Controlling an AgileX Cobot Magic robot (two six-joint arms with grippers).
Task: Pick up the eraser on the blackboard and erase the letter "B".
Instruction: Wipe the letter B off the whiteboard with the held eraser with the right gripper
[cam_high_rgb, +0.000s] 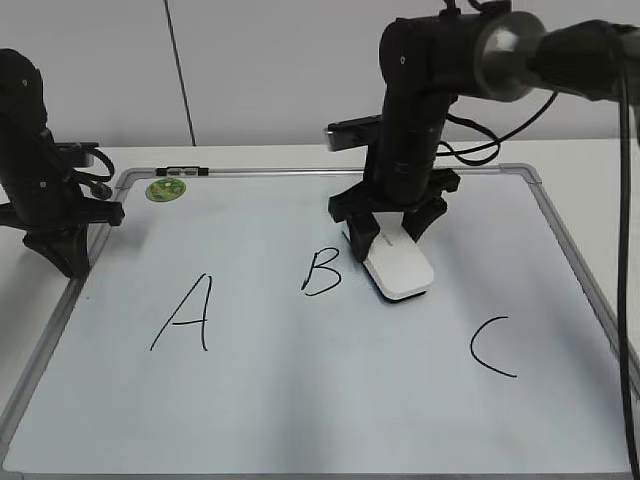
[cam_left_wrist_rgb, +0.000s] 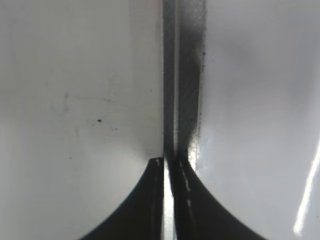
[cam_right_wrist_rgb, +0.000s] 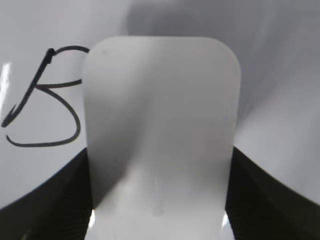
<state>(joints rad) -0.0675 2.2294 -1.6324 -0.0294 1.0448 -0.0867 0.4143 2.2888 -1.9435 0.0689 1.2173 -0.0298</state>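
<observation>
The right gripper (cam_high_rgb: 393, 222) clamps the far end of the eraser (cam_high_rgb: 399, 267), its fingers pressed against both long sides, on the whiteboard (cam_high_rgb: 300, 400). The eraser lies flat just right of the letter "B" (cam_high_rgb: 321, 273), which sits between "A" (cam_high_rgb: 185, 313) at left and "C" (cam_high_rgb: 491, 346) at right. The left gripper (cam_high_rgb: 66, 250) rests at the board's far left edge, fingers together. A green magnet (cam_high_rgb: 165, 188) sits at the far left corner.

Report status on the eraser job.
Right gripper shut on white plastic eraser, beside handwritten black letter "B", unerased. Left gripper shut, empty, at whiteboard edge. Path clear.
</observation>
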